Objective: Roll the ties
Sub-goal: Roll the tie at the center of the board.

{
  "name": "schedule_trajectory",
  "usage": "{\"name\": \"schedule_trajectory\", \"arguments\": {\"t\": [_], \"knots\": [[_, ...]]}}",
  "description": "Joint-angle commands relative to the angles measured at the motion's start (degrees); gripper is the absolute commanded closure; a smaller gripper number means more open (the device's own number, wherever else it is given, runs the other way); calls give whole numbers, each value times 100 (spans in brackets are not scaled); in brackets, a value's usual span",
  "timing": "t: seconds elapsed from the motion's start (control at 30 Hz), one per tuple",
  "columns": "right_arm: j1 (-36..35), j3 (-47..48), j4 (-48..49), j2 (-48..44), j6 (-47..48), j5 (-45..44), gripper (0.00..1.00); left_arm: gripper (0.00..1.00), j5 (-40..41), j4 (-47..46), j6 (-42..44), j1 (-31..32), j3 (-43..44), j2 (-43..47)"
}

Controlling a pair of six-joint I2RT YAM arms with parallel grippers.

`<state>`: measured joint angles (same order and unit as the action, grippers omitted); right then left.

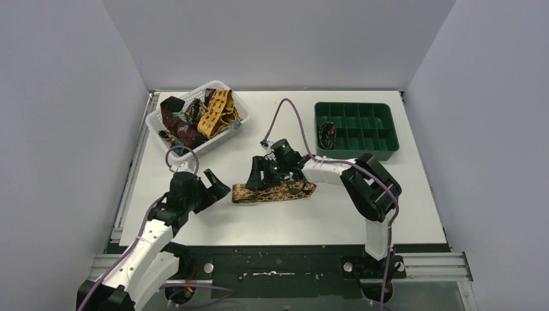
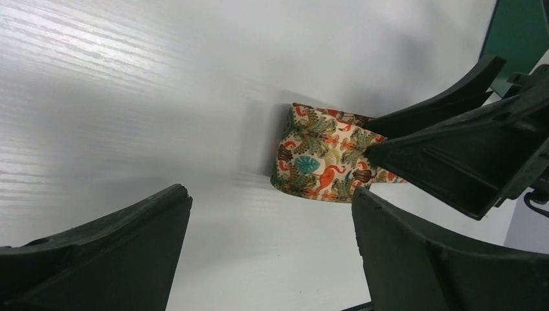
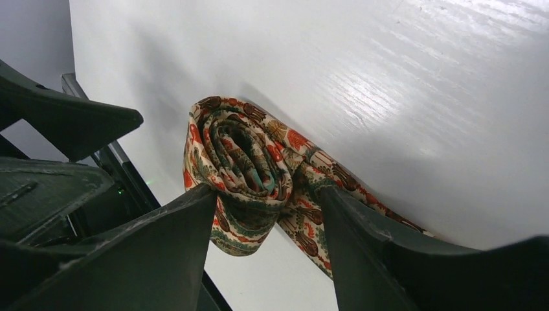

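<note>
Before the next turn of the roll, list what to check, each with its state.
1. Coil sits inside the right pincer: ok.
2. That pincer's hold on it is firm: cannot tell.
3. Coil tight: not ok, it looks loose, with a gap in the middle.
4. Tail flat on the table: ok.
5. Left pincer open and apart from the tie: ok.
6. Tray has free compartments: ok.

White-and-black left arm [image 1: 152,240] reaching forward and low, its black two-finger left gripper [image 1: 218,183] spread wide, white-and-black right arm [image 1: 362,188] folded leftward, black two-finger right gripper [image 1: 259,180] at brown-orange patterned fabric tie [image 1: 275,191]
</note>
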<state>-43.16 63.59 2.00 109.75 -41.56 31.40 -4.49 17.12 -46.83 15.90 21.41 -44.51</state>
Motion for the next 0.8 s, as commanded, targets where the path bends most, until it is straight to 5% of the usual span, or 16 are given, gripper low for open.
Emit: {"name": "schedule_trajectory", "arguments": {"t": [0.0,0.47,0.77], "knots": [[34,389,-407,148,334,104,42,8,-141,-299,70,-42,-64,-160],[343,670,-964,356,779,231,56,7,-735,-1070,-63,-61,-294,-520],[380,1267,-1196,-38,1808,740,27,8,-453,-825,-168,-82,-254,-262]]}}
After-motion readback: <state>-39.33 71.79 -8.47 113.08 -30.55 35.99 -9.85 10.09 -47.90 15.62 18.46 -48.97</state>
